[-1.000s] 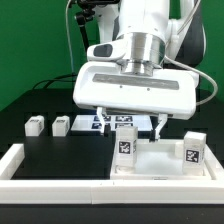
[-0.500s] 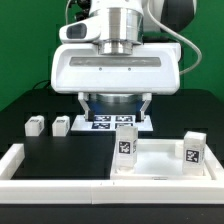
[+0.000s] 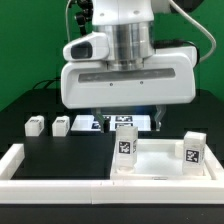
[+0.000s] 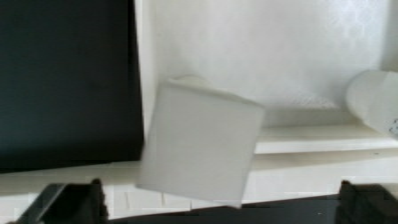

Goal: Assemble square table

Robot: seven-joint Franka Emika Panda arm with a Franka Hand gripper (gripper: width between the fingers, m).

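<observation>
The white square tabletop (image 3: 160,162) lies at the front on the exterior view's right, and its surface fills much of the wrist view (image 4: 267,60). Two tagged white legs stand upright on it: one at its left corner (image 3: 125,143) (image 4: 201,140), one at its right corner (image 3: 193,150) (image 4: 377,100). Two more legs (image 3: 35,126) (image 3: 61,126) lie loose on the black table at the left. My gripper (image 3: 130,122) (image 4: 217,205) hangs open above and behind the tabletop. Its fingers (image 4: 71,205) stand wide on either side of the left leg, about level with its top, and hold nothing.
The marker board (image 3: 122,122) lies flat behind the tabletop, partly hidden by my gripper. A long white low wall (image 3: 60,168) runs along the front and left of the workspace. A green backdrop stands behind.
My gripper head has turned and risen slightly. Jaws stay wide open. The tabletop and legs have not moved.
</observation>
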